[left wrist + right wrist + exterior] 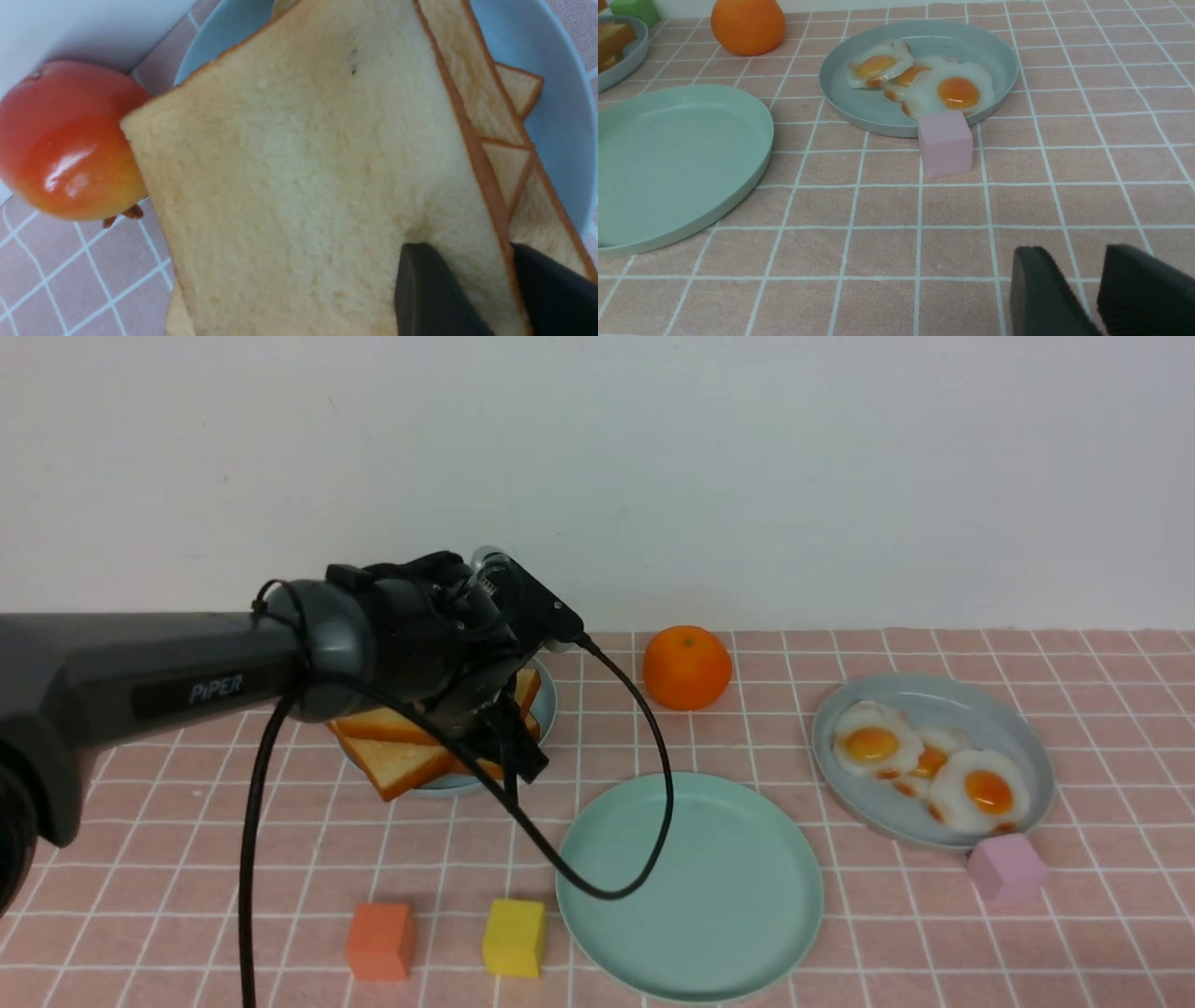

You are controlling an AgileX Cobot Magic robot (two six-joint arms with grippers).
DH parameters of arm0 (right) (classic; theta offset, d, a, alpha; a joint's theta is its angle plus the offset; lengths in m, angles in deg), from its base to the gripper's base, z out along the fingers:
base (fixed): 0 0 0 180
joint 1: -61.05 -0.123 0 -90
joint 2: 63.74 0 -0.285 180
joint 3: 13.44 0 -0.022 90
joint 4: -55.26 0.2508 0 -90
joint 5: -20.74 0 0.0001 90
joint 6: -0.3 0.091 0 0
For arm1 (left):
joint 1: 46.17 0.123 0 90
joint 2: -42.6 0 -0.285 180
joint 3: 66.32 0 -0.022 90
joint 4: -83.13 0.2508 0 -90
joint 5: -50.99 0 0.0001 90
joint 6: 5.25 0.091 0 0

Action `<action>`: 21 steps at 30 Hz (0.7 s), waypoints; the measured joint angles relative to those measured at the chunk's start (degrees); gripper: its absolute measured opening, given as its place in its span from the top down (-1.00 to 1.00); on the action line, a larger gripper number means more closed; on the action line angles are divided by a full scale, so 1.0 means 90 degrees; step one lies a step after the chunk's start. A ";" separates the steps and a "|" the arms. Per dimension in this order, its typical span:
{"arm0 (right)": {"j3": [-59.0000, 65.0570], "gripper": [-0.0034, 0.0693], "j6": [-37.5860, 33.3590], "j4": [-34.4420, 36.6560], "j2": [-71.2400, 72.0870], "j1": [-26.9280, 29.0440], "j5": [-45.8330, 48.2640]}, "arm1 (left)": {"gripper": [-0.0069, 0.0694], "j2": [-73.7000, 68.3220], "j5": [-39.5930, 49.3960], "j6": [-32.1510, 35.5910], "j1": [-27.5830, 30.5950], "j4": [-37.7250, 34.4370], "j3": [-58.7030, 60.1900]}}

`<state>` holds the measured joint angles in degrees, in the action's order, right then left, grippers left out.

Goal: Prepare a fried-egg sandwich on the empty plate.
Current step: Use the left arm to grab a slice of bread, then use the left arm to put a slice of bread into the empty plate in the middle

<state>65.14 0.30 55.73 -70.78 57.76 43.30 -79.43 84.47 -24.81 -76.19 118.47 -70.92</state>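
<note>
on the pale-blue plate [560, 116], far left: a stack of toast slices [397, 765], with the top toast slice [299, 177] clamped by its crust edge in the jaws of the left gripper [512, 747]. near centre: the mint-green plate [691, 887], bare. in the grey-blue oval dish [990, 723], far right: 3 fried eggs [976, 791], overlapping. low over the table [878, 205]: the right gripper [1085, 261], jaws narrowly apart, holding nothing.
</note>
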 joint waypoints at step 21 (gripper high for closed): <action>0.0000 0.25 0.0000 0.0000 0.0000 0.0000 0.0000 | 0.31 0.2013 0.0800 0.0402 -0.1498 -0.2065 0.0742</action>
<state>65.14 0.30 55.73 -70.78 57.76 43.30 -61.31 91.67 -21.20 -89.68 99.89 -64.25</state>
